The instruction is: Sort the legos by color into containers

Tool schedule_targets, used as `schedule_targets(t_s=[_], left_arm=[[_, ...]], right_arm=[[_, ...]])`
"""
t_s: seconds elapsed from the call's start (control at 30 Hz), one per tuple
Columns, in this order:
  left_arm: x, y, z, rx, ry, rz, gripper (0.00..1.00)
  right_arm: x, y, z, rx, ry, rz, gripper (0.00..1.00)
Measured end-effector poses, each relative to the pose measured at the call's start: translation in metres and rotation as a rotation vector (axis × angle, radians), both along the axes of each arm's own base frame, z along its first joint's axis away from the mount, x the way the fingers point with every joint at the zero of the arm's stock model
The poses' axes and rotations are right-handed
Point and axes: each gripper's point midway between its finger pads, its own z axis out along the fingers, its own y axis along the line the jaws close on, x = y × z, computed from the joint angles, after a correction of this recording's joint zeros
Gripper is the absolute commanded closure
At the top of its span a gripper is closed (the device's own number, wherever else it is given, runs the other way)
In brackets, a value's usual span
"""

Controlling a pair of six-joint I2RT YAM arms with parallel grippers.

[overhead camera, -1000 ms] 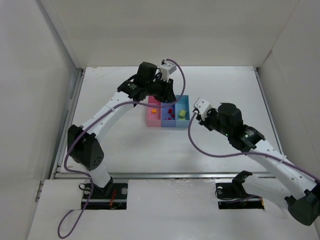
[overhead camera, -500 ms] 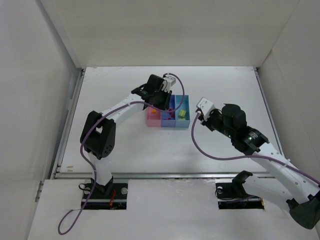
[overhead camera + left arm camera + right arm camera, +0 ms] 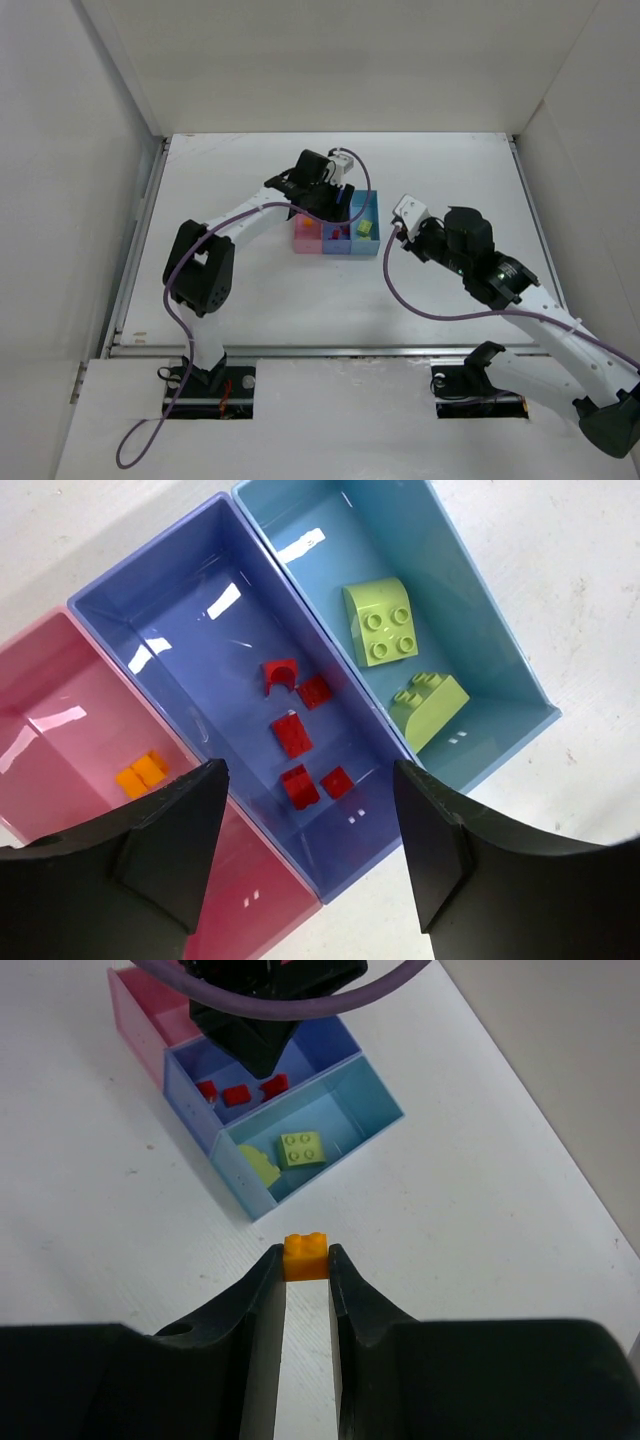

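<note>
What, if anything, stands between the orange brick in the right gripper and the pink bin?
The left gripper hangs open above the pink bin and medium blue bin. The light blue bin also lies along the way.

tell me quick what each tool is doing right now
left tool: open, empty, over the middle blue bin
right tool: closed on an orange brick

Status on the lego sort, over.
Left claw open, empty, over medium blue bin. Right claw shut on orange lego near light blue bin. Left arm crowds pink bin.
</note>
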Motion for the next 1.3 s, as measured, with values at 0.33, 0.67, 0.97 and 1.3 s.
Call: schedule_targets(t_s=[0.33, 0.67, 0.97, 1.3], left_arm=[[0.039, 0.065, 0.111, -0.111, -0.190, 0.164, 0.31], [0.039, 0.184, 0.194, -0.165, -0.387, 0.451, 0.30], [0.030, 0.213, 0.152, -0.096, -0.310, 0.499, 0.24], [0.025, 0.238, 0.151, -0.086, -0.315, 0.550, 0.24]], right_arm=[[0.003, 0.056, 0.026, 0.138, 0.046, 0.194, 0.97], [0.054, 0.164, 0.035, 0.285, 0.255, 0.398, 0.99], [0.111, 0.195, -0.007, 0.254, 0.311, 0.270, 0.99], [0.141, 0.211, -0.093, 0.164, 0.424, 0.159, 0.86]])
